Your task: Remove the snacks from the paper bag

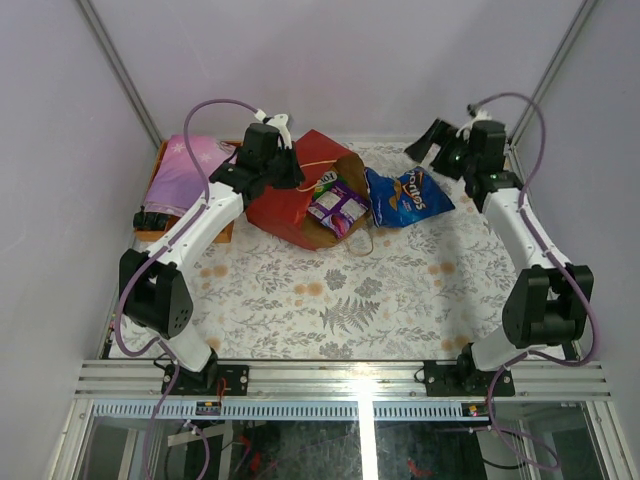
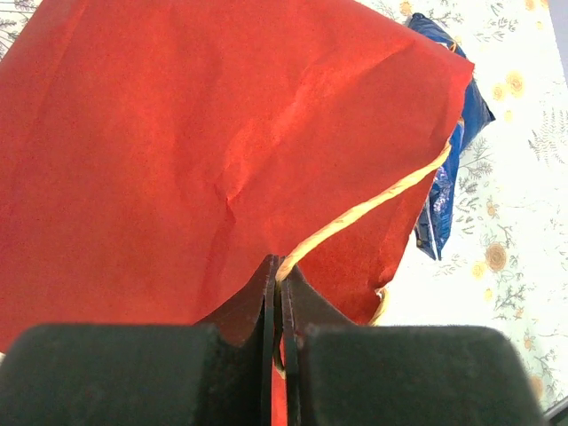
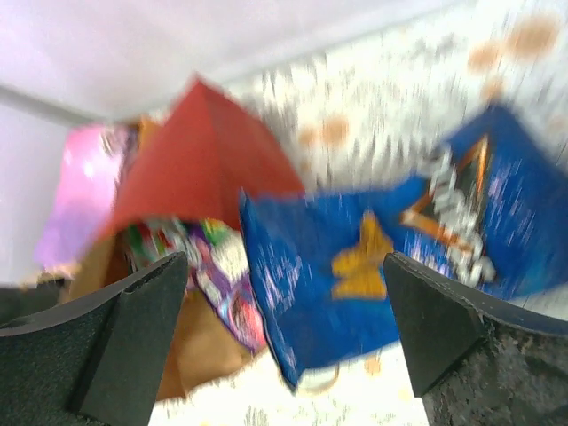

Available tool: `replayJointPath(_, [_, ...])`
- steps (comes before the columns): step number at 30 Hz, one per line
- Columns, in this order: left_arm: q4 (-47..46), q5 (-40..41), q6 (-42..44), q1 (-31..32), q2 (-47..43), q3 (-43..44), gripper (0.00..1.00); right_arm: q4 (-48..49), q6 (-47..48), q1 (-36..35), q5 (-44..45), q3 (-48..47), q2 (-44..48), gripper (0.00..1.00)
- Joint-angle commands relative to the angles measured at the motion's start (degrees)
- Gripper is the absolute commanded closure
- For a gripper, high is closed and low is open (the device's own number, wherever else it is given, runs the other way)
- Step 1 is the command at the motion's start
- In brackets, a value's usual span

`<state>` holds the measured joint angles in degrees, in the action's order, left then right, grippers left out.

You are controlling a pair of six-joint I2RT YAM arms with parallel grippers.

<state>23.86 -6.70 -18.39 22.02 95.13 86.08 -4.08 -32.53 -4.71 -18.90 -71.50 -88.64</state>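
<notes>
The red paper bag (image 1: 300, 195) lies on its side at the back middle, its brown mouth facing right. A purple packet (image 1: 338, 208) and a green one show in the mouth. The blue chip bag (image 1: 408, 196) lies on the table just right of it. My left gripper (image 1: 287, 150) is shut on the bag's yellow string handle (image 2: 355, 213), right over the red paper (image 2: 177, 160). My right gripper (image 1: 432, 142) is open and empty, up at the back right; its blurred view shows the blue chip bag (image 3: 373, 266) and the packets (image 3: 213, 266) between its fingers.
A pink-purple flowered cloth (image 1: 185, 170) lies on an orange box at the back left, beside the left arm. The table wears a floral cover (image 1: 350, 300). Grey walls close in behind and at both sides.
</notes>
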Motion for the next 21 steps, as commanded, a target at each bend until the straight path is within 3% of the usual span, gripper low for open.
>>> replayJointPath(1, [-0.31,-1.18,0.41,-0.49,-0.19,1.31,1.0,2.37,1.79,2.44,4.45,-10.62,-2.79,0.0])
replayJointPath(7, [0.23,-0.12,0.73,-0.49,-0.04,1.31,1.0,12.72,-5.81,6.82,-3.35,-6.43,-15.17,0.15])
replayJointPath(11, [0.22,-0.55,0.4,-0.46,0.41,1.78,1.0,19.47,-8.51,9.91,-9.98,-7.74,-24.26,0.41])
replayJointPath(14, [0.23,-0.45,0.29,-0.49,0.7,1.89,1.0,19.67,-8.36,10.88,-13.78,-10.86,-29.47,0.51])
replayJointPath(17, [0.29,-0.23,0.29,-0.51,0.97,1.87,1.0,18.24,-7.74,10.95,-15.49,-12.08,-33.21,0.57])
replayJointPath(21, [1.47,-0.15,0.44,-0.45,1.6,2.69,1.0,14.23,-7.75,11.59,-10.5,-11.06,-36.15,0.58])
